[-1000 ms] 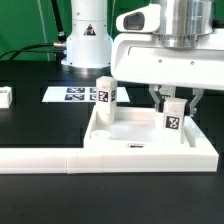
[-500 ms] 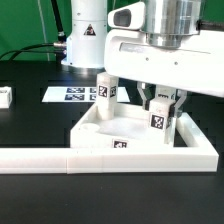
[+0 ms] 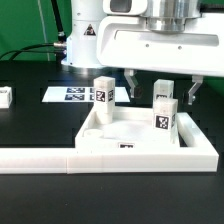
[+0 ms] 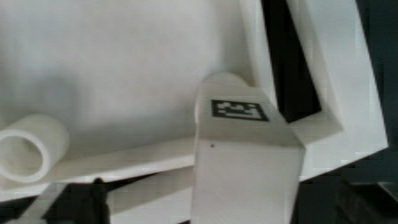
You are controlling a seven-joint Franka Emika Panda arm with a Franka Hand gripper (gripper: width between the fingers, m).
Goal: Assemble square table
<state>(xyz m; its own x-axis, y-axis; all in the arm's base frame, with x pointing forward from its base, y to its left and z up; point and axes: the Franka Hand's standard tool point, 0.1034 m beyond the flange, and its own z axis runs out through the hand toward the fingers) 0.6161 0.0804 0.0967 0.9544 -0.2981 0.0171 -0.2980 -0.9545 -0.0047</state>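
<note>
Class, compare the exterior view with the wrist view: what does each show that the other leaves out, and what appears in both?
Only the exterior view shows the open gripper above the tabletop, a second leg standing at the tabletop's far corner on the exterior view's left, the marker board, the long white rail and a small white part at the exterior view's left edge.

Both views show a round socket in the tabletop's floor.

Both show the tabletop and the tagged leg under the gripper.
</note>
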